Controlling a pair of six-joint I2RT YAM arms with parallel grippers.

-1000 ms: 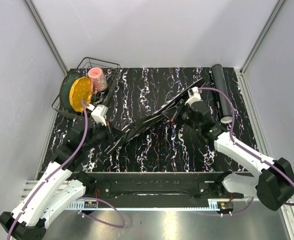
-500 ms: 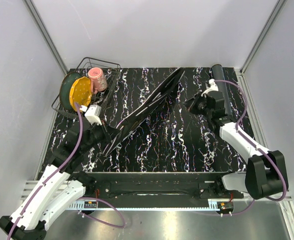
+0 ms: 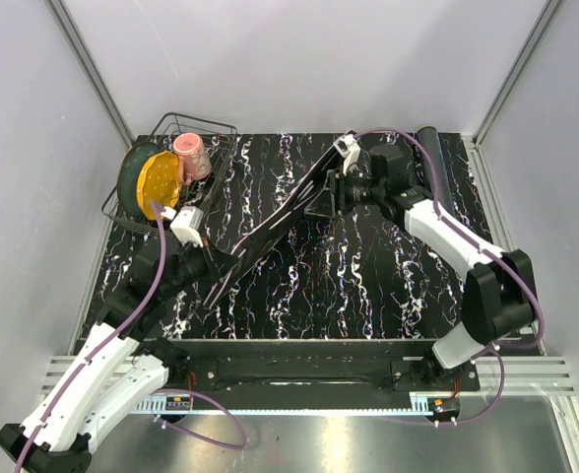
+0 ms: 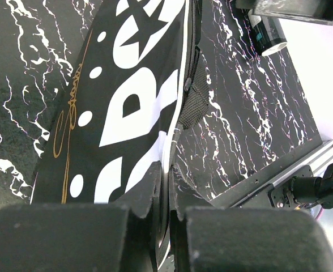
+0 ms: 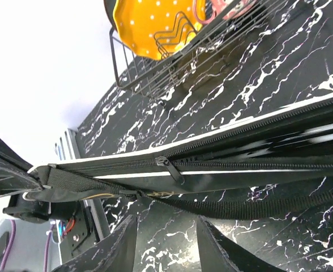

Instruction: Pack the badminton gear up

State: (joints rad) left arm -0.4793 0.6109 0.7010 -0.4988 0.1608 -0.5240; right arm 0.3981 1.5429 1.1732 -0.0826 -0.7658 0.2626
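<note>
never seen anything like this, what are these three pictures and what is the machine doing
It is two robot arms bolted at the near edge of a black marbled table. One picture looks down from above; the other two come from cameras on each wrist. The left fingers are shut on the edge of a big black racket bag, holding it up on its side. The right fingers are open near its far end, gripping nothing. A long black tube lies back right; a wire basket back left holds plates and a pink cup.

There was one bag (image 3: 280, 222), one tube (image 3: 428, 139), one wire basket (image 3: 221, 136), one yellow plate (image 3: 158, 184), one green plate (image 3: 129, 177), one pink cup (image 3: 191, 155).
</note>
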